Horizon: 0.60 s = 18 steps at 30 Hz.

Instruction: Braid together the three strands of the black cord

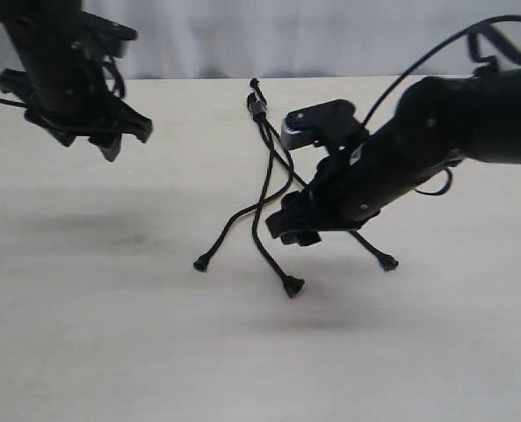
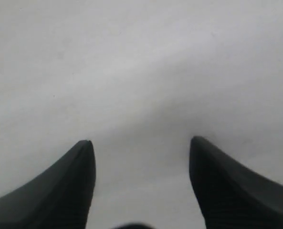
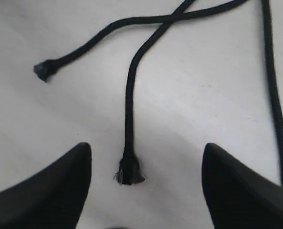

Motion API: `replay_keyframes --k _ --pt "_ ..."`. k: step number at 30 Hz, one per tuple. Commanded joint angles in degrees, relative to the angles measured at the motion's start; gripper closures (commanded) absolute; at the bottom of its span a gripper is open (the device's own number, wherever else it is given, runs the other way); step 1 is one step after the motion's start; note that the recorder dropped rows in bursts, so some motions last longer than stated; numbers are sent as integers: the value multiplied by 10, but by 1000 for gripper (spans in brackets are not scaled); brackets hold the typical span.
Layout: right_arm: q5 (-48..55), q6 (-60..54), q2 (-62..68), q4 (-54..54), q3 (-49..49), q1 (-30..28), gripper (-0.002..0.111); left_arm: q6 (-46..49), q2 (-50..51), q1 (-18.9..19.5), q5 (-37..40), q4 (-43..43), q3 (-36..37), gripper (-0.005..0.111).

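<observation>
Black cord (image 1: 262,145) is judged to be light, limp and soft: it has no stiffness to hold a shape, so a strand is expected to trail and drag behind whatever pinches it, and the matte weave is likely to offer fair grip. A hold is best taken just above a flared tip, where the knob can stop the strand from slipping through the pads.

The right gripper (image 3: 147,148) is seen with its fingers spread wide and nothing pinched. Between its fingertips, lying loose on the table (image 3: 203,109), the frayed tip (image 3: 128,171) of the middle strand (image 3: 129,95) is framed. Farther out from the fingers, this strand is crossed by a second strand (image 3: 98,36), whose tip (image 3: 43,70) lies off to one side. A third strand (image 3: 274,95) runs past the other finger, apart from it.

In the exterior view the right gripper (image 1: 297,227) is held low over the three strands, its arm sloping down and reaching towards the middle, with the knot (image 1: 258,107) beyond it at the far end. Little braiding is judged to be done.

The left gripper (image 2: 141,140) is likewise spread and empty, raised and well apart from the cord, only bare table beneath it.
</observation>
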Motion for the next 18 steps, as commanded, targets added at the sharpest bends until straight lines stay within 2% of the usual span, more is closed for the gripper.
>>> replay_keyframes --k 1,9,11,13,17,18 --pt "33 60 76 -93 -46 38 46 95 -57 58 -31 -114 58 52" --pt "30 87 162 -107 -72 53 46 89 -95 64 -97 -106 148 52" --pt "35 98 168 -126 -72 53 50 89 -95 64 -116 -106 161 52" --pt "46 98 169 -134 -72 53 64 89 -95 64 -136 -109 174 52" --pt "85 96 167 -169 -74 53 105 89 -95 64 -165 -129 193 61" --pt "108 96 167 -175 -79 51 104 89 -95 64 -174 -135 199 65"
